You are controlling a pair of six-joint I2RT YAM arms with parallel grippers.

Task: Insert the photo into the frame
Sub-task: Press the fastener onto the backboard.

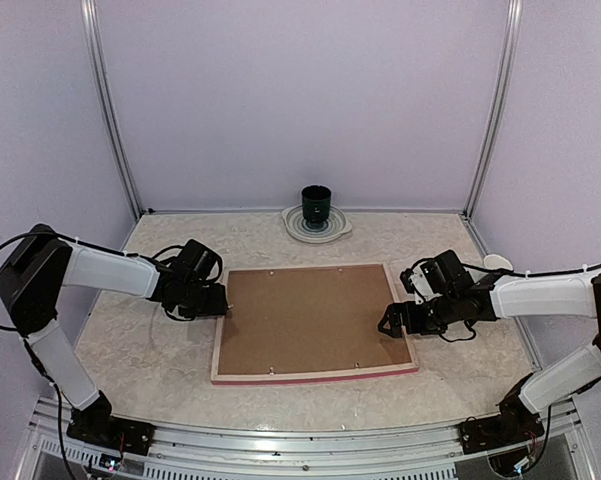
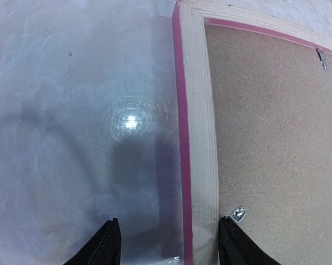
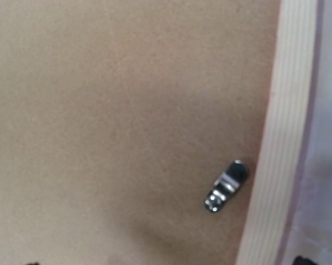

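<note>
Top external shows us the counter [image 1: 150, 350] with the frame [image 1: 315, 376] face-down at its middle: pale wood rim, pink edge, brown backing board [image 1: 310, 320] uppermost. We cannot see its front. Left claw [image 2: 168, 243] stands open astride the left rim. Right claw [image 1: 393, 322] gapes wide over the right rim, fingertips cropped.

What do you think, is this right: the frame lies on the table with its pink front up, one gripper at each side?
No. The frame lies back up: the top view shows its brown backing board on top. The left gripper and right gripper do stand at its sides.
</note>
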